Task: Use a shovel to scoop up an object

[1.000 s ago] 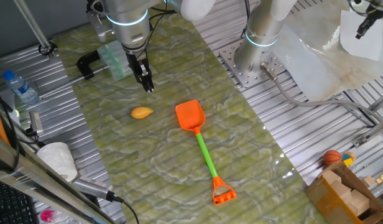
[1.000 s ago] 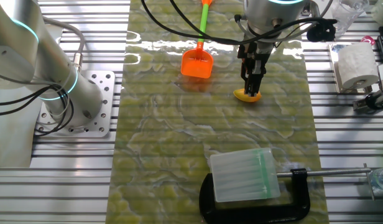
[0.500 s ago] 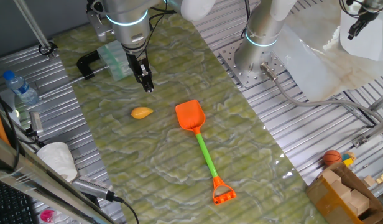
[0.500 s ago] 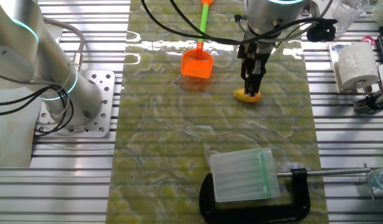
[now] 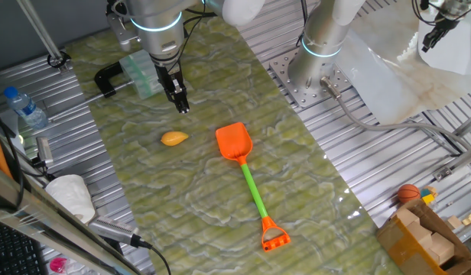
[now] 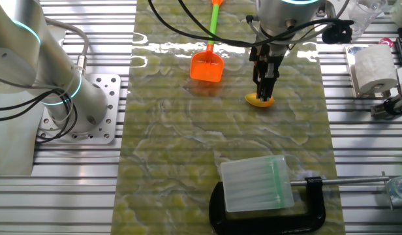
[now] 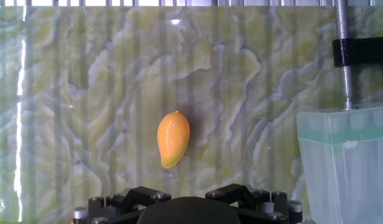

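The shovel lies flat on the green mat, its orange blade (image 5: pixel 234 142) toward the arm and its orange D-handle (image 5: pixel 274 237) toward the near edge; in the other fixed view only the blade (image 6: pixel 207 66) and part of the green shaft show. The object (image 5: pixel 173 138) (image 6: pixel 260 100) (image 7: pixel 173 138), a small yellow-orange oval, lies left of the blade, apart from it. My gripper (image 5: pixel 181 106) (image 6: pixel 265 90) hangs above the mat just beyond the object, fingers open and holding nothing. The hand view shows only the hand's base, not the fingertips.
A black clamp holding a clear plastic box (image 5: pixel 138 73) (image 6: pixel 255 185) (image 7: pixel 347 162) stands behind the gripper. A second arm's base (image 5: pixel 321 47) (image 6: pixel 65 98) is bolted beside the mat. A water bottle (image 5: pixel 26 107), a paper roll (image 6: pixel 374 68) and a small basketball (image 5: pixel 408 192) sit off the mat.
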Tool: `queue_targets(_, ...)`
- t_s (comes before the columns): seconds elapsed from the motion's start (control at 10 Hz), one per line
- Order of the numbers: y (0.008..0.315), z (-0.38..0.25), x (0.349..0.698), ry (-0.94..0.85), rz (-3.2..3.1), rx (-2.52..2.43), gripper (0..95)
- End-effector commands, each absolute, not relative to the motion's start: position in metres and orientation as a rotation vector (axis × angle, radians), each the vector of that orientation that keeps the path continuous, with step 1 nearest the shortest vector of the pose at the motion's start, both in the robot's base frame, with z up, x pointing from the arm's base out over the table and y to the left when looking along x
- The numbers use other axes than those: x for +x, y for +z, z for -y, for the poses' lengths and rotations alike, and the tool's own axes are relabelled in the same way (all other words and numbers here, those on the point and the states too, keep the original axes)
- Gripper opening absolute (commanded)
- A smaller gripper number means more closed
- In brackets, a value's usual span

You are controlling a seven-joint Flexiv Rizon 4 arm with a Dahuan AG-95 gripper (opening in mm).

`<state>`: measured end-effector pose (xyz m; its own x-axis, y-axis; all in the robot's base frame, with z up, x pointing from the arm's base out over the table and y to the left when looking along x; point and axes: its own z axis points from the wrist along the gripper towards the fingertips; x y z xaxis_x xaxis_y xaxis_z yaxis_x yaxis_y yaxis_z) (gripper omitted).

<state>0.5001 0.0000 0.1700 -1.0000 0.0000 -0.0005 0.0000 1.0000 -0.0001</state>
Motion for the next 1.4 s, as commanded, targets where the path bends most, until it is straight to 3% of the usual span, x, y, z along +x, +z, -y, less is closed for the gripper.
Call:
queue_targets(0.1,0.1700,0.0000,0.5000,0.037,-3.076,-0.153,0.0)
queue_targets(1.4,0.1689,-0.0019,0.5004,0.024,-3.080,-0.169,0.0)
